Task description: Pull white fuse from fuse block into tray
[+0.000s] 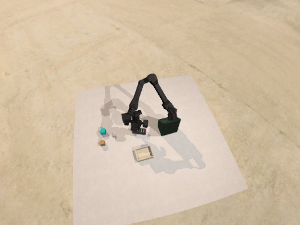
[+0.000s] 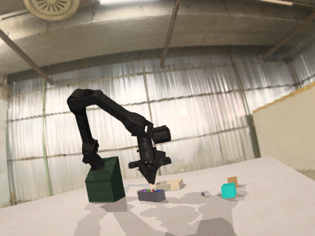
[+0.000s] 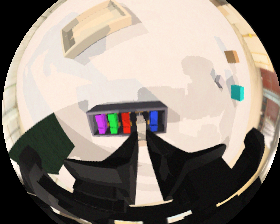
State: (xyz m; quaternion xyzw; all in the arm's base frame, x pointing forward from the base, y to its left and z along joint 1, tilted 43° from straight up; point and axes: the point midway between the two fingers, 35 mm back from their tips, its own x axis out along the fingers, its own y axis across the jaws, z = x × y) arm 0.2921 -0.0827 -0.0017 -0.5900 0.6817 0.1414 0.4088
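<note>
A pale grey surface (image 1: pixel 191 173) fills the lower centre of the top view. On it rest a dark green pedestal (image 1: pixel 169 126) right of centre, a fuse block (image 1: pixel 139 131) beside it, a cream tray (image 1: pixel 143 154) below, and at left a teal cube (image 1: pixel 102 131), an orange cube (image 1: pixel 102 142) and a small grey piece (image 1: pixel 114 136).
</note>
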